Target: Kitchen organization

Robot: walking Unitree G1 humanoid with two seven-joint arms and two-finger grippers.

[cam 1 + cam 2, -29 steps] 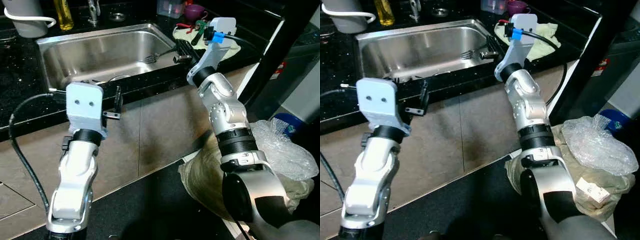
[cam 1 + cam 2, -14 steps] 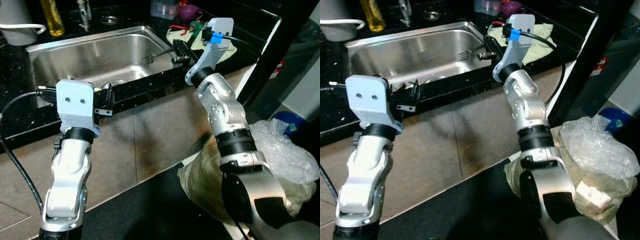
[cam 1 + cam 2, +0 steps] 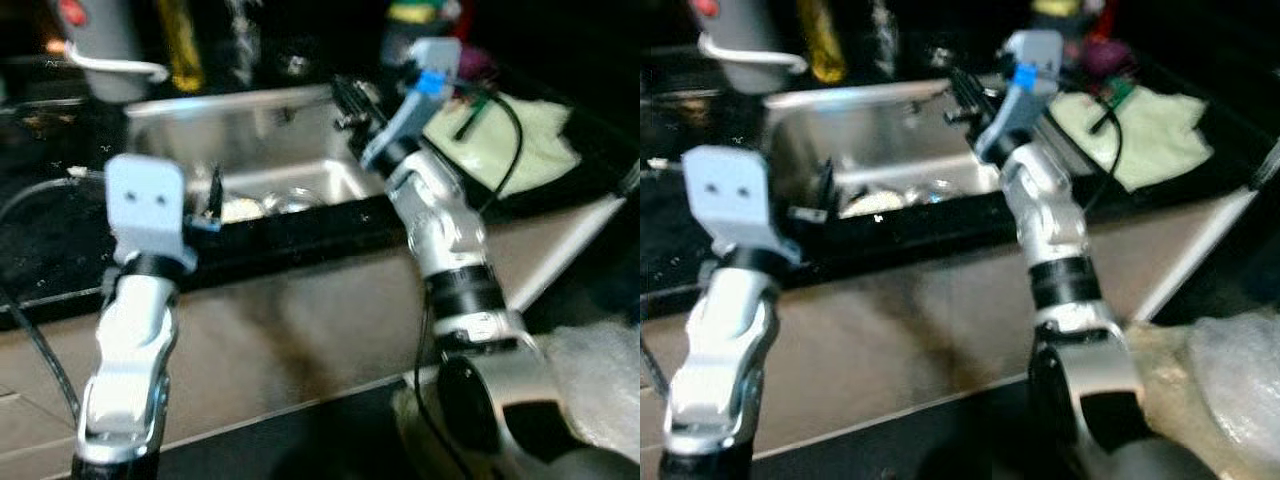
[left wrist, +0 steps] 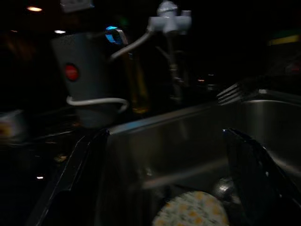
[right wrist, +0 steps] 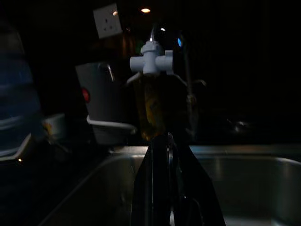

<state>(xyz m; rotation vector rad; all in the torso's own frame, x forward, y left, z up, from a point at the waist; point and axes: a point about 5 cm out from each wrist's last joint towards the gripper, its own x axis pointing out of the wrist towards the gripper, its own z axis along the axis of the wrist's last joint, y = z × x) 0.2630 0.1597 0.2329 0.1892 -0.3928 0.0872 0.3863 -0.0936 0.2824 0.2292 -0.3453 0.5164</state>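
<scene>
The steel sink (image 3: 250,115) holds a patterned plate (image 4: 190,214) and a steel bowl (image 3: 290,200). My left gripper (image 3: 207,200) hovers open over the sink's front rim, its fingers (image 4: 70,179) spread wide and facing the plate. My right gripper (image 3: 350,98) is raised over the sink's right side, its fingers (image 5: 162,155) pressed together. A fork (image 4: 230,93) juts out from it over the basin, tines toward the left. The head views are blurred.
A grey kettle (image 3: 105,40), a yellow bottle (image 3: 180,45) and the faucet (image 4: 169,21) stand behind the sink. A pale green cloth (image 3: 510,140) with utensils lies on the black counter (image 3: 40,250) to the right. A plastic-wrapped bundle (image 3: 1240,360) sits low on the right.
The camera has moved closer, so the picture is blurred. My right gripper with the fork has risen over the sink. My left gripper has moved forward over the front rim.
</scene>
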